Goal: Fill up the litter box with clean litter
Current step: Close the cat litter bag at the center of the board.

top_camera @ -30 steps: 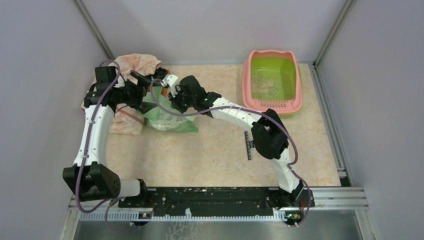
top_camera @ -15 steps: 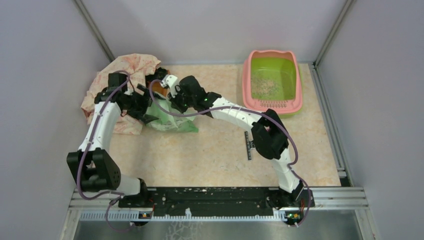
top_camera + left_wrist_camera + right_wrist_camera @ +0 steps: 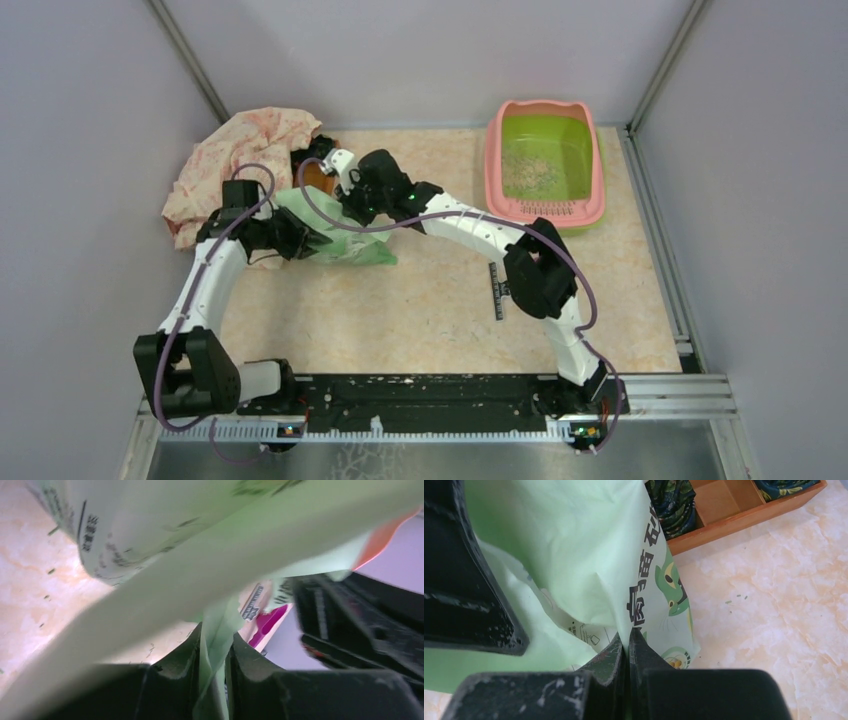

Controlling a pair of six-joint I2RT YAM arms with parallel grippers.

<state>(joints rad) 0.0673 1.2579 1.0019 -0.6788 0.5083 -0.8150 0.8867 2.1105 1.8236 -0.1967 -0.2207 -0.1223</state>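
The litter box (image 3: 595, 185), pink-rimmed with a green basin, stands at the back right. A thin patch of clean litter (image 3: 530, 175) lies on its floor. Far to its left a light green printed bag (image 3: 350, 245) sits on the table. My left gripper (image 3: 312, 240) is at the bag's near left side. In the left wrist view its jaws (image 3: 216, 647) are slightly open around a fold of the bag (image 3: 210, 565). My right gripper (image 3: 328, 165) holds the bag's far top edge. In the right wrist view its jaws (image 3: 628, 645) are pressed together on the bag sheet (image 3: 574, 555).
A pink patterned cloth (image 3: 245, 150) lies bunched at the back left. A small brown wooden tray (image 3: 734, 505) stands behind the bag. A magenta object (image 3: 267, 622) shows past the bag. A black ruler (image 3: 497, 290) lies mid-table. Walls close in on three sides.
My left arm swung from over the cloth toward the near side of the bag, and its jaws went from wide open to slightly open around a bag fold. The right arm stayed put.
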